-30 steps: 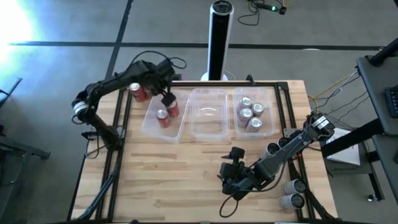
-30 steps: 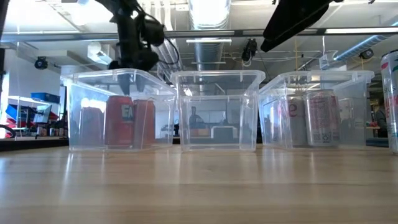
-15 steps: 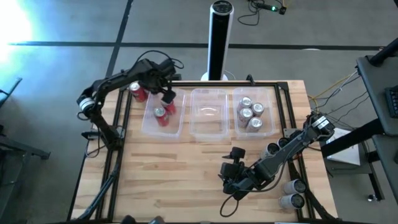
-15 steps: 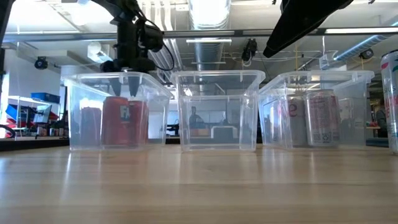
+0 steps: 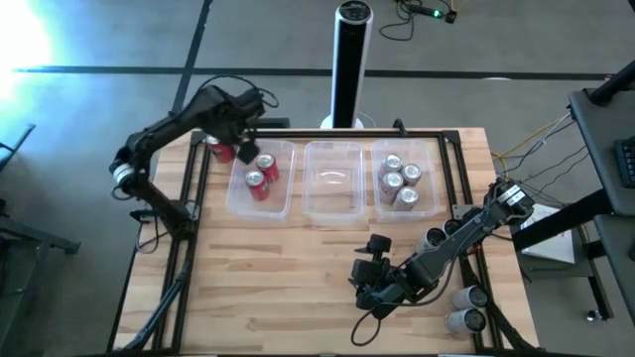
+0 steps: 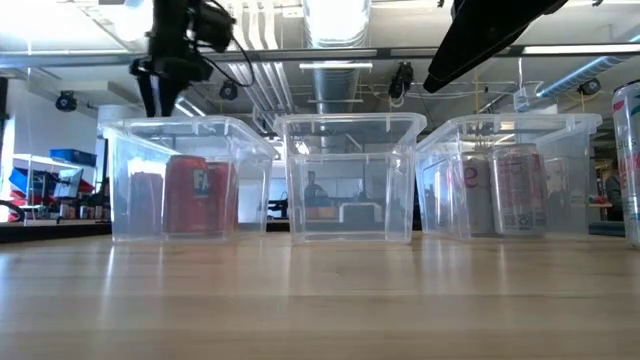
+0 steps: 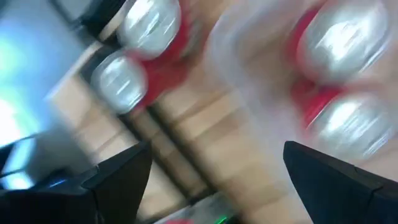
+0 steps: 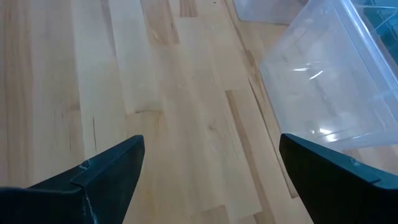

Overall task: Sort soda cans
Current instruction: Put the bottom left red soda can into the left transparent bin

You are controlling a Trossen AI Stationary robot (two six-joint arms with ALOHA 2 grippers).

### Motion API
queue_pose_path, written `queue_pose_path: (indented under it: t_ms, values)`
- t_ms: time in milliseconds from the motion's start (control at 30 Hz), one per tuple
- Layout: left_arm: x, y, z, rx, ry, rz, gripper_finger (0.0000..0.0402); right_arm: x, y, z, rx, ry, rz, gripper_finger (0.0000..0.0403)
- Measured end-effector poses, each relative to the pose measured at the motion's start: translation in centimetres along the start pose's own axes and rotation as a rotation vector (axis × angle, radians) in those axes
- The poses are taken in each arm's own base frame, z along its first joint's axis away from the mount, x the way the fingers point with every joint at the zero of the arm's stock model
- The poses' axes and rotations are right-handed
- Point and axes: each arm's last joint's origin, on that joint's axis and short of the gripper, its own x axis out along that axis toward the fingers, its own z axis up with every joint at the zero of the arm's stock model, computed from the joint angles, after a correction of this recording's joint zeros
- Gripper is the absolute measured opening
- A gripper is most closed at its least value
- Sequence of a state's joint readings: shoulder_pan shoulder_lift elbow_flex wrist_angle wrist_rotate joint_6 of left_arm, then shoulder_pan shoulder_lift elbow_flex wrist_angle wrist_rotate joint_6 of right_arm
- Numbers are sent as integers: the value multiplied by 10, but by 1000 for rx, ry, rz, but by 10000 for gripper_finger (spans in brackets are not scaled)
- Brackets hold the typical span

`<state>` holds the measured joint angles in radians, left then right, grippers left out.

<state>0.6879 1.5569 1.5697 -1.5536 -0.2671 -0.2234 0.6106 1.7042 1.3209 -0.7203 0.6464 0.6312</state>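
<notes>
Left tool (image 5: 246, 151) hangs open and empty over the far left corner of the left tub (image 5: 238, 198). Just below it, inside this tub, stand two red cans (image 5: 260, 177); two more red cans (image 5: 219, 147) stand on the counter (image 5: 268, 288) just beside it, outside the tub. Right tool (image 5: 364, 294) rests low over the near counter, fingers wide apart, nothing between them. Silver cans (image 5: 399, 180) fill the right tub (image 5: 434, 203), well apart from both tools; more cans (image 5: 466, 307) lie near the right arm.
</notes>
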Motion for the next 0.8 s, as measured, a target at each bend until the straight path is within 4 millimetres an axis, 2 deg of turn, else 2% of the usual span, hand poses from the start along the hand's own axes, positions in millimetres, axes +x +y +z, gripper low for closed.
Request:
queue_pose_path:
  t_ms: [67,200,300,433,600,800]
  values:
    - [-4,5,-13,57,-4,41,342,0,0,0,5,0,1,368]
    - [-4,5,-44,159,-3,-44,325,0,0,0,5,0,0,368]
    - [12,6,-61,184,40,2,314,0,0,0,8,0,0,368]
    - [28,3,-84,226,108,-64,311,0,0,0,9,-1,1,368]
    - [47,-6,-101,273,171,-121,311,0,0,1,11,-2,0,368]
    - [56,-19,-104,275,117,-173,311,0,0,1,9,-2,0,368]
